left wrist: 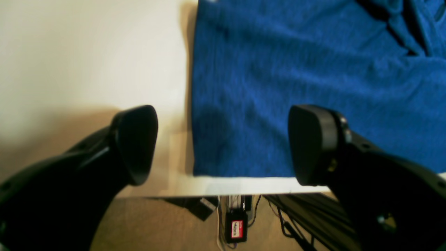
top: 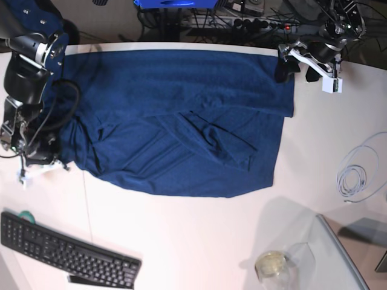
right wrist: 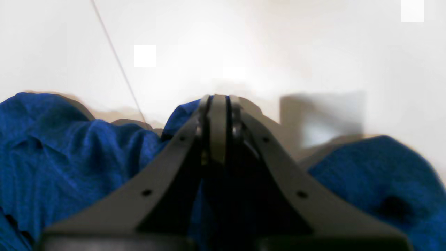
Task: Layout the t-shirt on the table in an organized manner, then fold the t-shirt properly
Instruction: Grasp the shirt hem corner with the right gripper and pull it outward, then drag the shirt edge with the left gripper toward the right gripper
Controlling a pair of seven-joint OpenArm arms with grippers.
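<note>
The navy-blue t-shirt (top: pixel 181 121) lies spread on the white table (top: pixel 199 235), smooth along the far edge and creased with folds through the middle. My left gripper (left wrist: pixel 224 144) hangs open over the shirt's corner (left wrist: pixel 244 139) at the table edge, one finger (left wrist: pixel 136 143) over bare table and the other above the cloth. In the base view this left gripper (top: pixel 296 67) is at the far right corner. My right gripper (right wrist: pixel 217 104) is shut at the shirt's left edge, with blue fabric (right wrist: pixel 69 150) bunched on both sides and showing between the fingers. In the base view the right gripper (top: pixel 54 156) is mostly hidden under its arm.
A black keyboard (top: pixel 66 254) lies at the near left. A coiled white cable (top: pixel 357 172) sits at the right, with a glass panel (top: pixel 338 254) and a small glass jar (top: pixel 270 264) at the near right. Beyond the table edge (left wrist: pixel 244 184) hang cables and a frame.
</note>
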